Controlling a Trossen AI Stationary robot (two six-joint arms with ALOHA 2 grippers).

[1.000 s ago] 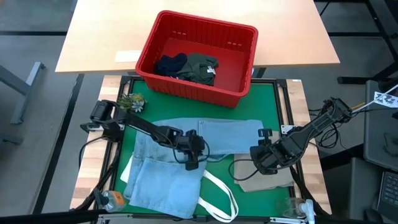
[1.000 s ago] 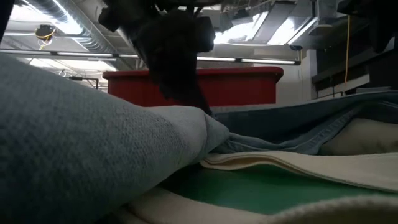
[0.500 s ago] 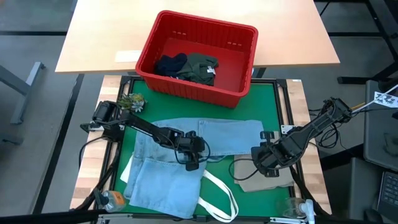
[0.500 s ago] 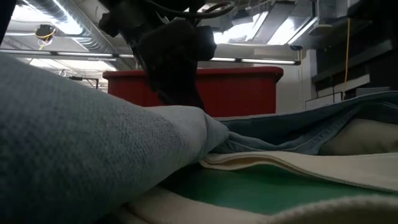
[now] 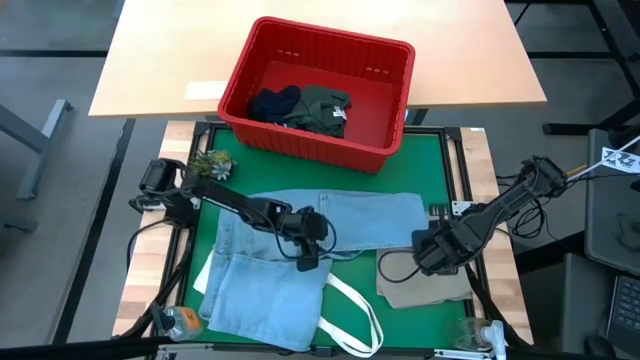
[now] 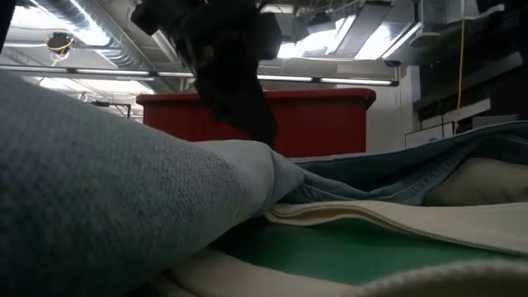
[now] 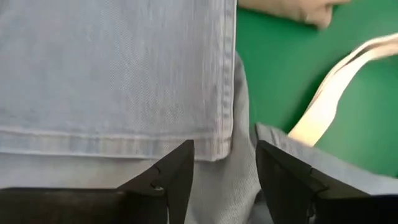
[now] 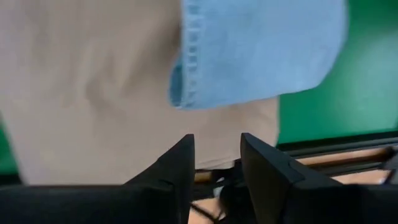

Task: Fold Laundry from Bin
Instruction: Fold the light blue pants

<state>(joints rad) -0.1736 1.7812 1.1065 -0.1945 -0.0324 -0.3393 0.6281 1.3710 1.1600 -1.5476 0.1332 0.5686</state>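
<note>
Jeans (image 5: 300, 255) are spread on the green bench, long axis roughly 2 to 8 o'clock, a leg folded back toward 2. The left gripper (image 5: 308, 243) is parked over the fold's corner hem, fingers (image 7: 171, 177) released, nothing pinched, so it's the nearer arm. The right gripper (image 5: 437, 250) sits at 3 o'clock over the beige cloth (image 5: 425, 283), fingers apart and empty. More laundry is left in the bin (image 5: 318, 92) at 12.

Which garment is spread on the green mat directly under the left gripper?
The light blue jeans, under the left gripper; the beige cloth lies rightward, the dark garments in the bin.
</note>
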